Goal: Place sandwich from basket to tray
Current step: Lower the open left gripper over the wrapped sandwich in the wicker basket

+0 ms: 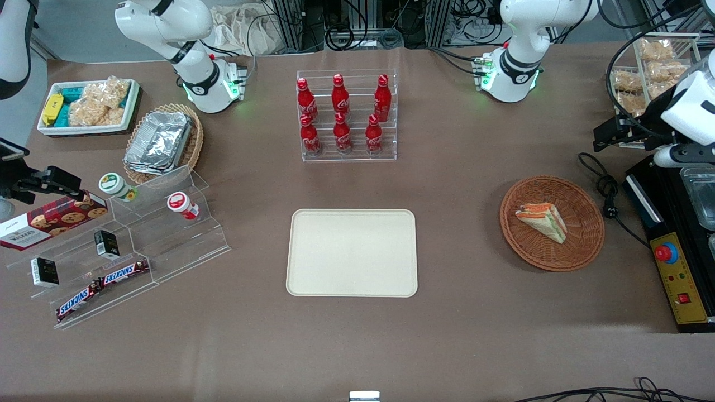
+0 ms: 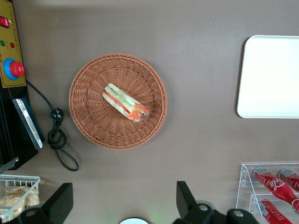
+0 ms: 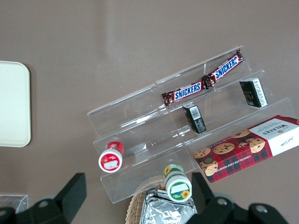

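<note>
The sandwich, a clear-wrapped white wedge with orange and green filling, lies in the round reddish-brown basket. The cream tray lies flat and bare at the middle of the table, apart from the basket. My gripper hangs high above the table at the working arm's end, a little farther from the front camera than the basket. It is open wide, holds nothing and touches nothing.
A rack of red cola bottles stands farther back than the tray. A black control box and a cable lie beside the basket. Toward the parked arm's end are an acrylic snack shelf, a tan basket of foil trays and a white bin.
</note>
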You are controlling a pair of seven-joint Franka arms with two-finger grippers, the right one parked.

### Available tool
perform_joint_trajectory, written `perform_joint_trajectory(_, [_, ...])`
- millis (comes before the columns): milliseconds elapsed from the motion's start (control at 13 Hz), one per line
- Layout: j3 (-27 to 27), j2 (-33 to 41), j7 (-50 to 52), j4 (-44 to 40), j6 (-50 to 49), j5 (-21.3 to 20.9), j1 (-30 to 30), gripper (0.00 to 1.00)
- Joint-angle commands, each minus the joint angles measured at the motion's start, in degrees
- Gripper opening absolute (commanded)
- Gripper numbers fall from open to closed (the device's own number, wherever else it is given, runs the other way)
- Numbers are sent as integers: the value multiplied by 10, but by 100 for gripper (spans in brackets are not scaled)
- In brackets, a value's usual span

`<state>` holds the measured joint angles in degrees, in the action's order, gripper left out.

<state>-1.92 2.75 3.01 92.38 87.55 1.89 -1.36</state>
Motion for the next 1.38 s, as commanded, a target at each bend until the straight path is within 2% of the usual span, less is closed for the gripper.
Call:
perform_joint_trajectory(0, [1, -1, 3, -5, -16, -14, -7, 99])
perform_joint_trajectory(462, [-1, -51, 136, 23, 4, -16, -2, 99])
perform_joint_trajectory(923, [2, -60, 270, 218, 237, -34, 0, 99])
perform_joint_trajectory(1308, [3, -165, 332, 257, 362, -21, 16, 99])
